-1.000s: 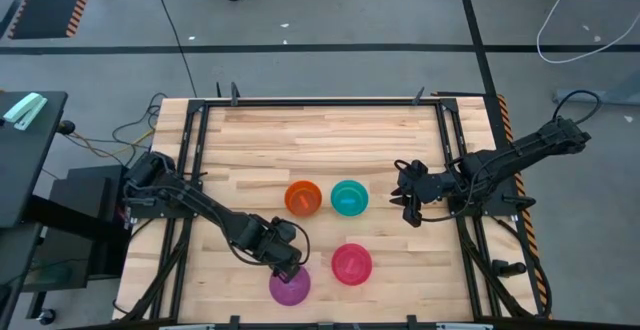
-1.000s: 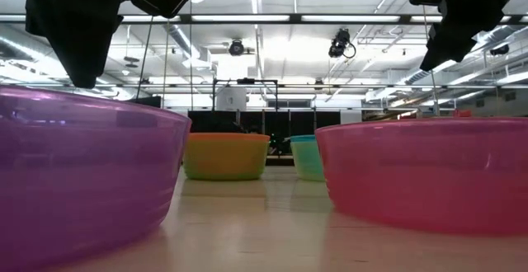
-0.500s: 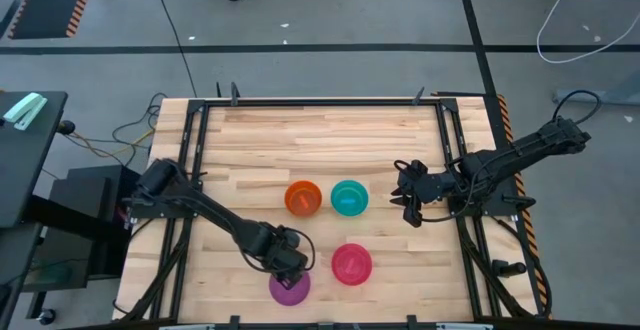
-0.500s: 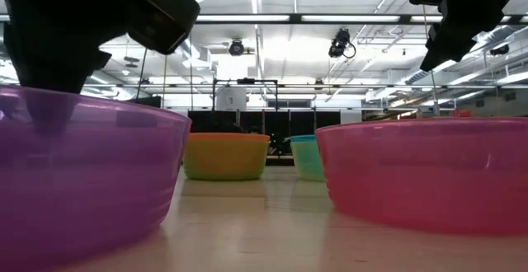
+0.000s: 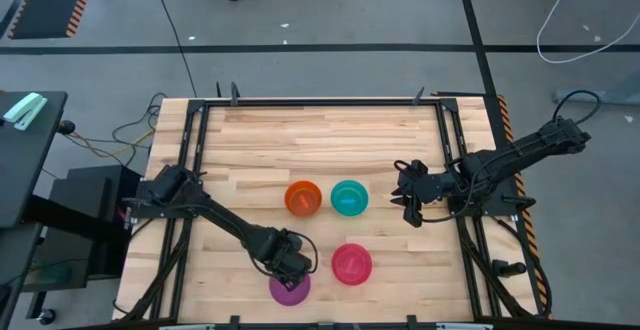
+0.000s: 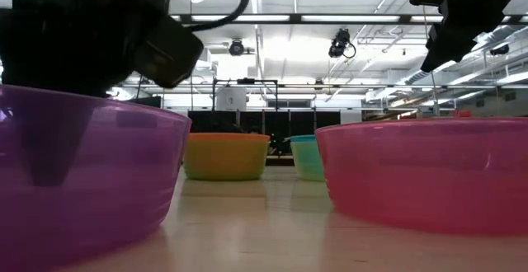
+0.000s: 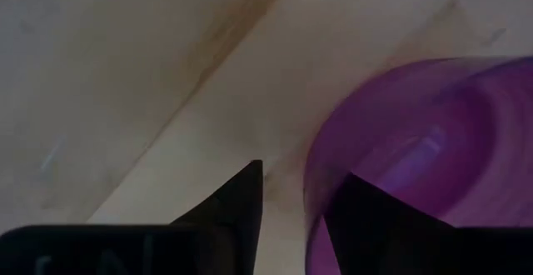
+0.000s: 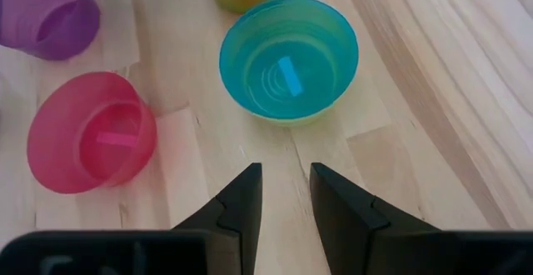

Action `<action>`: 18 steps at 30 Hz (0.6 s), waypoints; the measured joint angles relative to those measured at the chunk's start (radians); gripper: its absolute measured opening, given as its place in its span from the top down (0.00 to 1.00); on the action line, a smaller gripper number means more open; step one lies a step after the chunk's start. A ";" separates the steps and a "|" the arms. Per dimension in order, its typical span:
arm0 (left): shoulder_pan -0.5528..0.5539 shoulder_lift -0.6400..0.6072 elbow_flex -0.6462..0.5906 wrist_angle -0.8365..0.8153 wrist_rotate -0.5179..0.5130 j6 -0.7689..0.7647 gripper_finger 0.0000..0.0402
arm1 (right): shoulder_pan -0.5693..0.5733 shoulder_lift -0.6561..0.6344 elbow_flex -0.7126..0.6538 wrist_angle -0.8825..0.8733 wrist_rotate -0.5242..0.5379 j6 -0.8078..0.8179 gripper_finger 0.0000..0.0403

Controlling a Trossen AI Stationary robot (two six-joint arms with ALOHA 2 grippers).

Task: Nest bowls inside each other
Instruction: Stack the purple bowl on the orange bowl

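Observation:
The purple bowl (image 5: 289, 291) stands on its base near the table's near edge. My left gripper (image 5: 289, 268) is open, pointing down at the bowl's far-left rim (image 7: 310, 183). One finger (image 7: 360, 204) is inside the bowl and the other (image 7: 246, 193) outside; in the low view the inner finger (image 6: 49, 140) shows through the wall. The magenta-pink bowl (image 5: 352, 263) stands to its right. Farther back are the orange bowl (image 5: 302, 197), with a yellow wall (image 6: 225, 161) under it, and the blue bowl (image 5: 349, 197), with a green wall (image 8: 287, 118) under it. My right gripper (image 5: 410, 208) waits open, raised, right of the blue bowl.
Black rails (image 5: 455, 150) frame the wooden table (image 5: 320, 140) on the left and right. The far half of the board is bare wood. The pink bowl (image 8: 92, 137) stands about a bowl's width from the purple one (image 8: 46, 12).
My left gripper has come down toward the purple bowl and a little toward the near edge. One finger has sunk from above the rim to inside the bowl. The bowls have kept their places.

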 joint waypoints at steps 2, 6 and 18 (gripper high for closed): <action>0.001 0.009 0.000 -0.001 0.000 0.023 0.70 | 0.000 0.000 0.000 -0.001 0.000 0.000 0.72; 0.004 0.008 0.000 0.000 -0.019 0.055 0.74 | 0.000 0.000 0.000 -0.001 0.000 0.006 0.72; 0.033 0.004 0.001 0.000 -0.034 0.146 0.98 | 0.000 0.000 0.000 -0.001 0.000 0.029 0.72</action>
